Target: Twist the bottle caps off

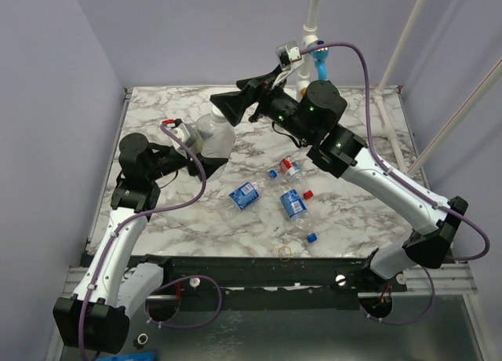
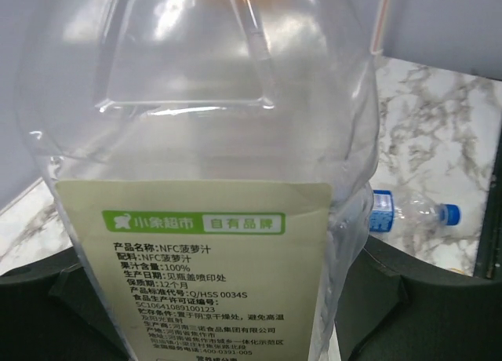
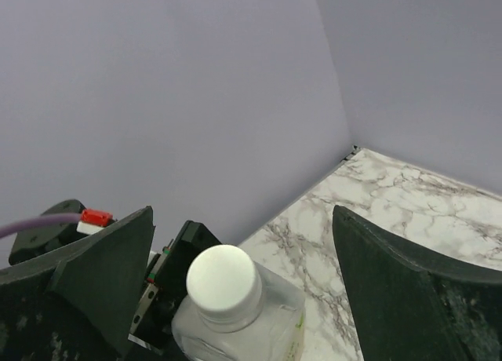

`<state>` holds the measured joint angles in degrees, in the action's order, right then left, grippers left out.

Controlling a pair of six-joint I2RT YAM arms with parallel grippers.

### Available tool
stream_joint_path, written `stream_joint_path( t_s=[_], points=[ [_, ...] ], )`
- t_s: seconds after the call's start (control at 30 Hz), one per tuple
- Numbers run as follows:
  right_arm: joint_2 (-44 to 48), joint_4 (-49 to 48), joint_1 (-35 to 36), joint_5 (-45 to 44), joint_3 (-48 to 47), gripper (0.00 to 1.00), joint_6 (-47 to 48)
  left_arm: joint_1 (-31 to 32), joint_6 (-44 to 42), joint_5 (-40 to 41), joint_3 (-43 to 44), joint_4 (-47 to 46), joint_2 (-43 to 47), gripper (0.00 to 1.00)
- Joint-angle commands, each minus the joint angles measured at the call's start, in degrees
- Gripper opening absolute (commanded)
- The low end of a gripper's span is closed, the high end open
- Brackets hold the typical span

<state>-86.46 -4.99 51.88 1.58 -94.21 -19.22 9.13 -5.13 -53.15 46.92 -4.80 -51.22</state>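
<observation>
My left gripper [image 1: 200, 151] is shut on a wide clear bottle [image 1: 215, 133] with a pale printed label [image 2: 196, 282], holding it upright at the back left. Its white cap [image 3: 223, 285] is on. My right gripper [image 1: 241, 98] hangs just above, open, with its fingers [image 3: 110, 275] well clear of the white cap on both sides. Three small bottles lie mid-table: two blue-labelled [image 1: 245, 195] [image 1: 292, 204] and one red-labelled [image 1: 291, 169]. One blue-labelled bottle [image 2: 392, 212] wears its blue cap [image 2: 451, 214]. A red cap [image 1: 308, 194] and a blue cap [image 1: 311, 238] are on the other two.
A yellowish rubber-band ring [image 1: 285, 252] lies near the table's front edge. A white pole with a blue fitting [image 1: 318, 59] stands at the back right. Purple walls close in the marble table [image 1: 157, 220] at the left and back.
</observation>
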Motion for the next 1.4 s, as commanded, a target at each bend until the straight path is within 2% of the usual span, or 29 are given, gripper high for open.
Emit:
stream_joint_path(
  t_s=[0.0, 0.27, 0.67, 0.8, 0.83, 1.0, 1.2, 1.3, 1.37],
  points=[
    [-2.8, 4.4, 0.8, -4.4, -3.2, 0.95, -1.5, 0.1, -5.7, 8.8, -1.2, 0.3, 0.5, 0.21],
    [-7.0, 6.9, 0.9, -2.5, -6.1, 0.85, -1.2, 0.1, -4.6, 9.3, -0.7, 0.2, -0.2, 0.21],
    [-7.8, 3.9, 0.9, 0.4, -5.5, 0.54, -2.2, 0.1, -3.3, 9.5, -0.5, 0.0, -0.6, 0.20],
    [-8.2, 4.0, 0.9, 2.2, -5.1, 0.50, -2.5, 0.1, -2.2, 9.7, 0.2, -0.1, -1.1, 0.20],
    [-8.1, 3.7, 0.9, 2.4, -4.9, 0.44, -2.5, 0.1, -1.8, 9.7, 0.3, -0.1, -1.2, 0.21],
    [-6.7, 1.4, 0.9, 3.4, -2.2, 0.03, -1.8, 0.1, 0.8, 7.8, 1.4, -0.3, -1.8, 0.20],
    [-3.3, -3.0, 0.9, 7.3, 1.2, 0.00, 0.9, 0.1, 7.2, 0.3, 3.3, -1.6, -2.0, 0.22],
    [-0.9, -6.6, 0.8, 15.8, 3.6, 0.00, 3.2, 0.1, 10.6, -7.0, 5.2, -1.8, -2.6, 0.22],
    [1.0, -10.3, 0.2, 25.0, 6.2, 0.01, 4.0, 0.1, 12.9, -12.7, 6.3, -1.9, -2.8, 0.22]
  ],
)
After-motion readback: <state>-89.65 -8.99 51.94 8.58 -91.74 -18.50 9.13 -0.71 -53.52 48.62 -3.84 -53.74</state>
